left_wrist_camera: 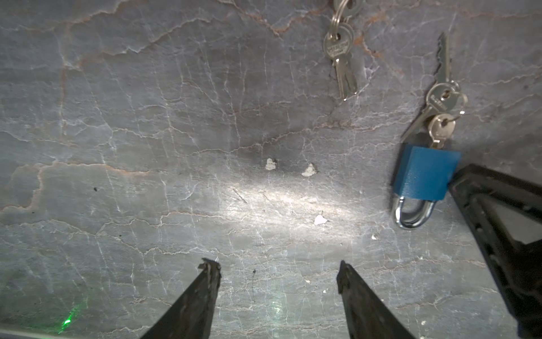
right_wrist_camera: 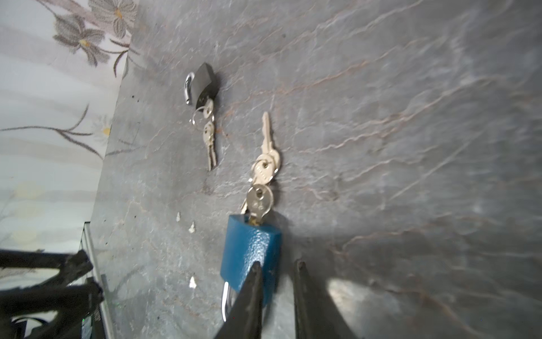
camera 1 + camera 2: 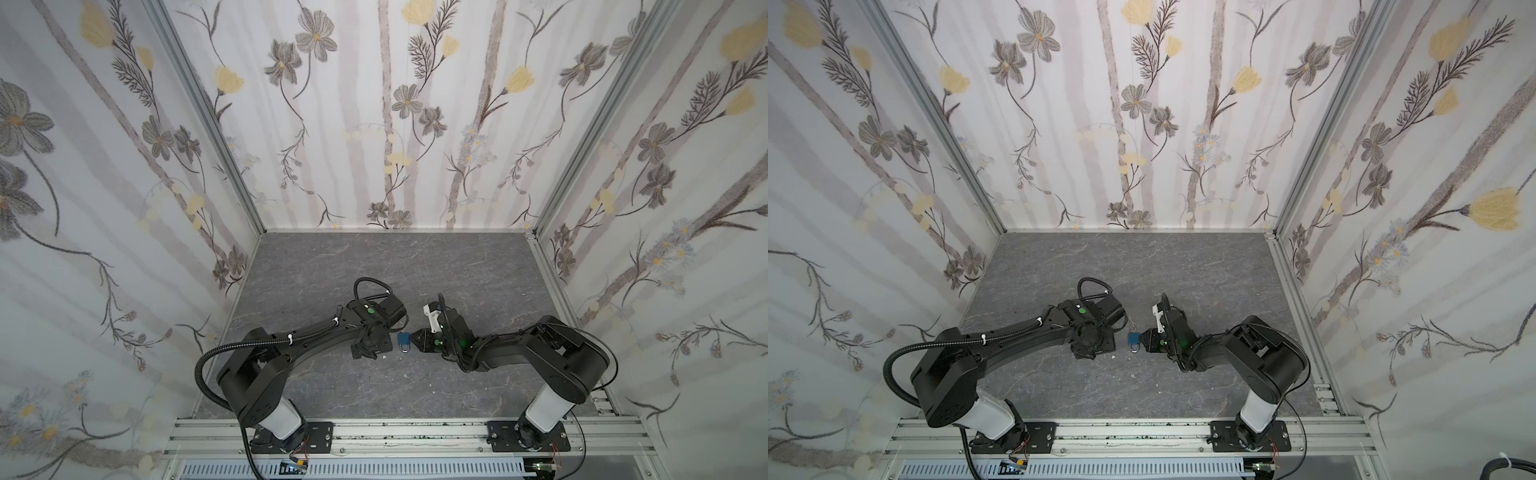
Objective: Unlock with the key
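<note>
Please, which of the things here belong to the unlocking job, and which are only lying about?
For the job, as it seems:
blue padlock; the key in its keyhole, with spare keys on its ring; right gripper, at that padlock; left gripper, open nearby.

Lying about:
black padlock with its own keys; white chips on the table.
</note>
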